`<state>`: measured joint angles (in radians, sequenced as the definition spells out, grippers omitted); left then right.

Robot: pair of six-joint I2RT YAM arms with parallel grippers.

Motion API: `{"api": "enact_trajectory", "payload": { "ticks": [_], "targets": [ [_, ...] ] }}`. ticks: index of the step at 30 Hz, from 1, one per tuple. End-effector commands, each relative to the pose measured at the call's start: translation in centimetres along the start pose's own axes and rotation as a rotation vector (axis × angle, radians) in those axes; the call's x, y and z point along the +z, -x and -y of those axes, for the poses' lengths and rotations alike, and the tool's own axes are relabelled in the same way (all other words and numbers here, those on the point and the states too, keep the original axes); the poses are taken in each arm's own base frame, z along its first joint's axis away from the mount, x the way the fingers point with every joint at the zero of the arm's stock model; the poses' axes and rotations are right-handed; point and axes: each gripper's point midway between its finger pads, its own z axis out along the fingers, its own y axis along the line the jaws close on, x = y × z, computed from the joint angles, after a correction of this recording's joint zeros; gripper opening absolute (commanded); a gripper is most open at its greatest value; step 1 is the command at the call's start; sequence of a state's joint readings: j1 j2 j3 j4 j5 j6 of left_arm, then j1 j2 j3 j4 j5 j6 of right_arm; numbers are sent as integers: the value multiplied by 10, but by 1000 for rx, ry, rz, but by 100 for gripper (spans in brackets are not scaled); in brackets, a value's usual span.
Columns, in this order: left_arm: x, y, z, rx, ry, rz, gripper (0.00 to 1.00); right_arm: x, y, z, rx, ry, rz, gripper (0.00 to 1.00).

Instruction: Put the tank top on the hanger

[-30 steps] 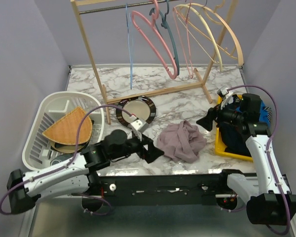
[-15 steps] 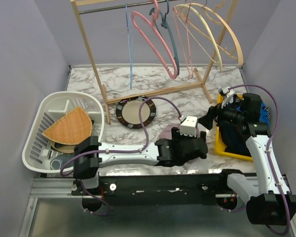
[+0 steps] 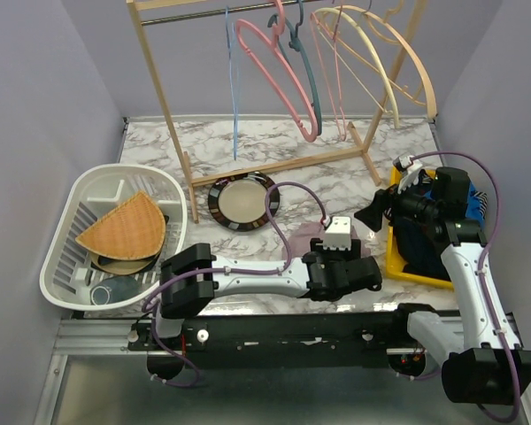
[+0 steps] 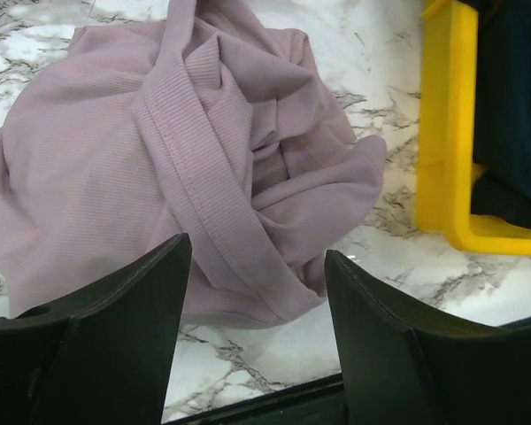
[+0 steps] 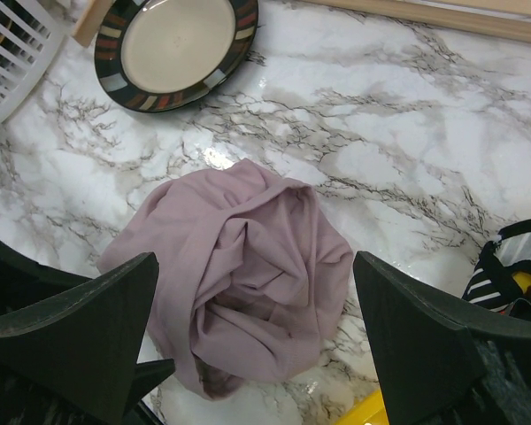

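Marble tabletop [image 3: 150, 142], lilac walls. From above, the left arm lies stretched low to the right, with the left gripper [image 3: 361, 274] over the crumpled tank top [image 3: 303, 236]. The right gripper [image 3: 372, 216] hovers raised beside a yellow bin [image 3: 416, 277]. The hanger [image 3: 234, 97] hangs on the wooden rack [image 3: 162, 97]. Left wrist: fingers apart over mauve folds. Right wrist: fingers spread wide, above the heap.

From above, your left arm [image 3: 248, 276] hid most of the tank top [image 3: 303, 234]; only its far part showed. The left wrist view cut off the yellow bin [image 4: 444, 133] and the dark clothes [image 4: 513, 106] inside it.
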<state>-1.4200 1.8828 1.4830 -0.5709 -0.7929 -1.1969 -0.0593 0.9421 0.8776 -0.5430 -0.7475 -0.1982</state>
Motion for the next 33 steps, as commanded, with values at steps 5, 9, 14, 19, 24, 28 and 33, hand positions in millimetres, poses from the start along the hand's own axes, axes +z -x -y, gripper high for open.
{"api": "enact_trajectory", "payload": {
  "ticks": [5, 9, 14, 19, 24, 28, 33],
  "targets": [
    [32, -1, -15, -20, 102, 38, 67, 2, -3, 6, 10, -25, -2, 100],
    [38, -7, -19, -3, 119, 27, 58, 3, -4, 6, 16, -22, -6, 100],
    [35, -5, -28, 3, 130, 37, 35, 3, -4, 6, 14, -18, -7, 100],
    [26, 6, -37, 13, 122, 55, 15, 4, -6, 7, 18, -15, -13, 100],
    [12, 14, -51, 46, 96, 45, 7, 5, -8, 3, 19, 8, -17, 100],
    [5, 18, -66, 55, 64, 24, 4, 5, -9, -2, 7, 41, -18, 100],
    [-3, 14, -78, 74, -35, -32, 4, 7, -12, -8, 3, 89, -26, 100]
  ]
}}
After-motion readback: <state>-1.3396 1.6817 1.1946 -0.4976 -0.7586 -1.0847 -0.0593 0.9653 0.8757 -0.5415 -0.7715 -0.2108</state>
